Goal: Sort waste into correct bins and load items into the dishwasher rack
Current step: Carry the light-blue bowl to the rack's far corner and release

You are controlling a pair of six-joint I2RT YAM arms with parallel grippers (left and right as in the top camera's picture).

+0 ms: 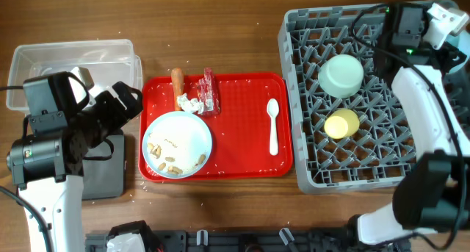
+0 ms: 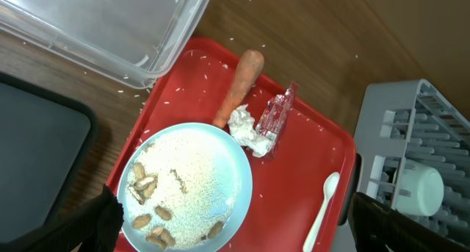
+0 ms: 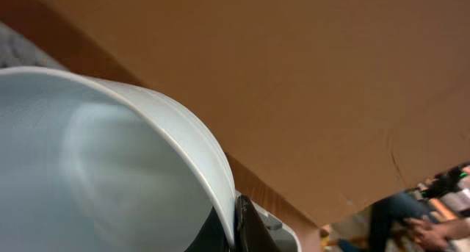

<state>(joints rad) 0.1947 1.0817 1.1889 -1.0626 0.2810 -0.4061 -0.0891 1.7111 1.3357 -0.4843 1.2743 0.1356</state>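
**The tray waste is the left arm's job, and the carrot lies ahead of its fingers**

Your left fingers [image 2: 92,226] are wide apart and hold nothing, one at each lower corner of the wrist view. The pale-blue plate [image 2: 192,189] sits below the gap between them, carrying beige crumbs [image 2: 147,193]. It rests on the red serving tray [image 2: 308,171].

The other waste lies past the plate's far rim. The carrot is there, with the white tissue [image 2: 247,131] just beside its near end and the red wrapper [image 2: 279,116] against the tissue. The carrot's long axis runs diagonally to the line between your fingers (so I judge a wrist turn is needed to close across its narrow width). The clear tub [image 2: 110,31] and black tray [image 2: 37,156] are both near, on this arm's side.

The right arm is well apart from all this, over the dishwasher rack [image 1: 308,164]. The rim of the light-blue bowl [image 1: 341,74] fills its wrist view beside the right fingers [image 3: 253,226]. Those fingers clamp the bowl.

The white spoon [image 1: 273,126] lies on the tray's rack side, lengthwise front to back.
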